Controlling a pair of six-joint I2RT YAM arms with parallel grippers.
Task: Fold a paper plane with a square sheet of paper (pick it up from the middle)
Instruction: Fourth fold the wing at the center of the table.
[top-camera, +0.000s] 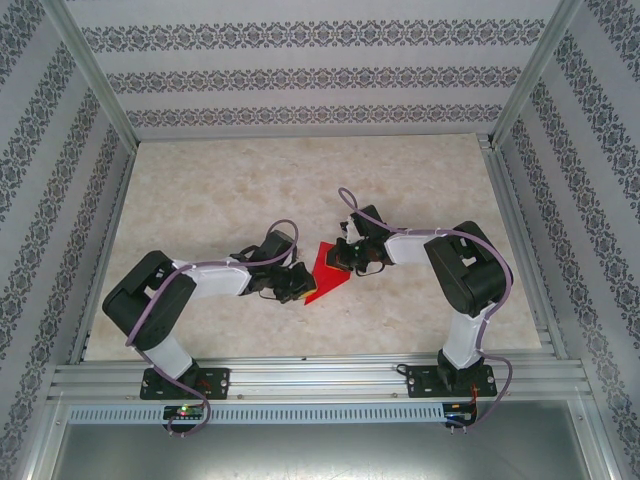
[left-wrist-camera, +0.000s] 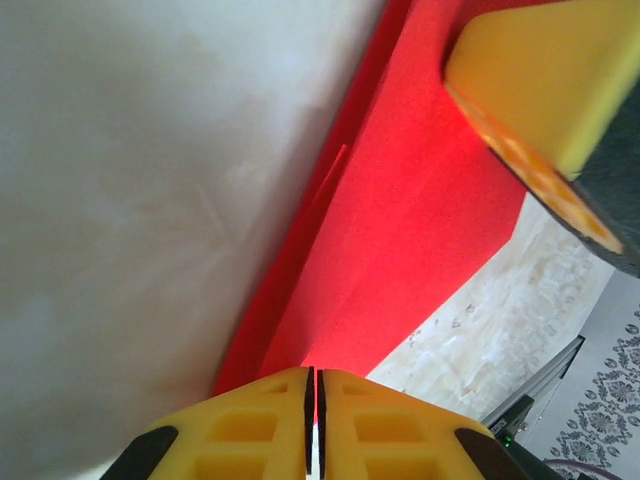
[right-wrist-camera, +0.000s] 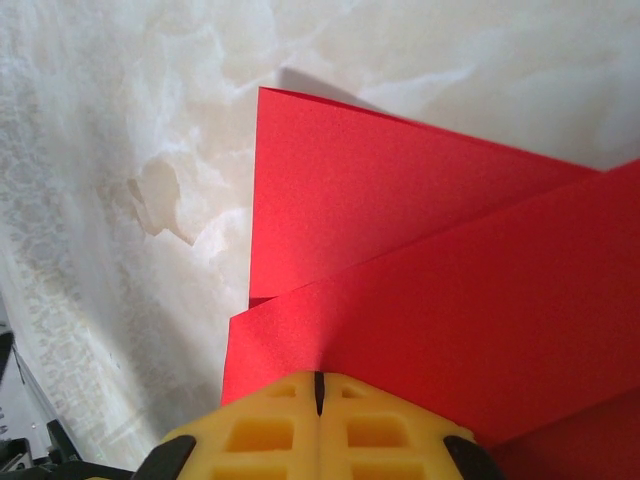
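A: Notes, left side first: left gripper (top-camera: 297, 285) low over the table (top-camera: 200, 180), yellow pads nearly together. Near edge of the square sheet of paper (top-camera: 326, 272) runs straight into them and isn't pinched yet.
B: And the sheet itself?
A: Red, creased, folds overlapping, mid-table between both arms.
B: Right side?
A: There, right gripper (top-camera: 347, 260) closed tight, tips set on the sheet's upper flap. Whether it clamps paper, can't tell.
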